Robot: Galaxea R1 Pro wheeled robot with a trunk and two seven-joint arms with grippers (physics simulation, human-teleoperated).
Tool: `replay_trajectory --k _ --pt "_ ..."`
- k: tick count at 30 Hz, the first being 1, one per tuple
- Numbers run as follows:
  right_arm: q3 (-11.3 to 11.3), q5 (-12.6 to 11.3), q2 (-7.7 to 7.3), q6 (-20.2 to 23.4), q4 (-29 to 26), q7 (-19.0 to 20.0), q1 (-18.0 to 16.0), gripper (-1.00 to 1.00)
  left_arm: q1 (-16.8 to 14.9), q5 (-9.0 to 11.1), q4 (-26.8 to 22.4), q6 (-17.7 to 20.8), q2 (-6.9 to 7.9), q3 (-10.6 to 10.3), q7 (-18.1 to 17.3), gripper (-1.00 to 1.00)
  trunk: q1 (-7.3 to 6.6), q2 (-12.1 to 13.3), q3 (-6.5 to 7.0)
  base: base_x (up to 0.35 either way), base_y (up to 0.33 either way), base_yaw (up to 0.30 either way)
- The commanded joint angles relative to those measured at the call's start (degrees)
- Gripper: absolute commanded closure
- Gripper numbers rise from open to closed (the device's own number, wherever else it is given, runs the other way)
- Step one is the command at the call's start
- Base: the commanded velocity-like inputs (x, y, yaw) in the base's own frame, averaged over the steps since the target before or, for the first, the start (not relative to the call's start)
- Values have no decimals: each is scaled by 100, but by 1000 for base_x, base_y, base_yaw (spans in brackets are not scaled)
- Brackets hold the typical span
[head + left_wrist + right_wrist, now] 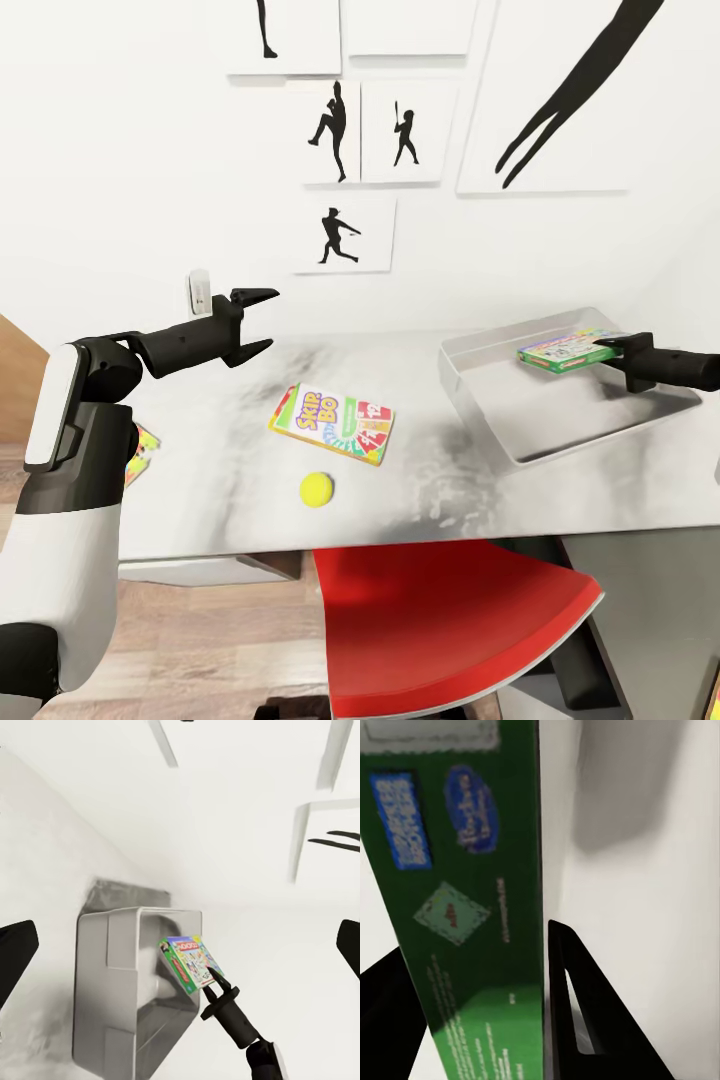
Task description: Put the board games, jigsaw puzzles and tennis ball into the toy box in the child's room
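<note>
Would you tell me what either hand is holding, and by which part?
The right hand grips the green board game by its edge, over the toy box; the left hand holds nothing.

Probably a child's room: baseball silhouette prints [340, 232], Skip-Bo game [333, 424], white table [220, 470].

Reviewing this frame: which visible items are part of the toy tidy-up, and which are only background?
Part of the job:
- green game box, held by the right gripper over the toy box
- Skip-Bo box on the table
- tennis ball on the table
- left gripper, open and empty

Just lying about:
- red chair
- silhouette pictures on the wall
</note>
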Motion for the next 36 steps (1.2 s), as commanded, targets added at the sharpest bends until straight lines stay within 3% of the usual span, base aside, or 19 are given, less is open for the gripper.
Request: replay_trajectory --k 1,20,36 --pt "-33 -56 2 17 -3 -60 -8 100 -6 56 -3 9 -1 7 59 -100 3 -11 -16 0 0 0" --pt "-41 -57 -22 17 -4 -65 -8 100 -7 56 -3 -4 -1 -102 59 -100 3 -11 -159 0 0 0" --pt "-42 -57 -33 17 -13 -50 -5 100 2 55 -3 -8 1 -108 59 -100 3 -11 -178 0 0 0"
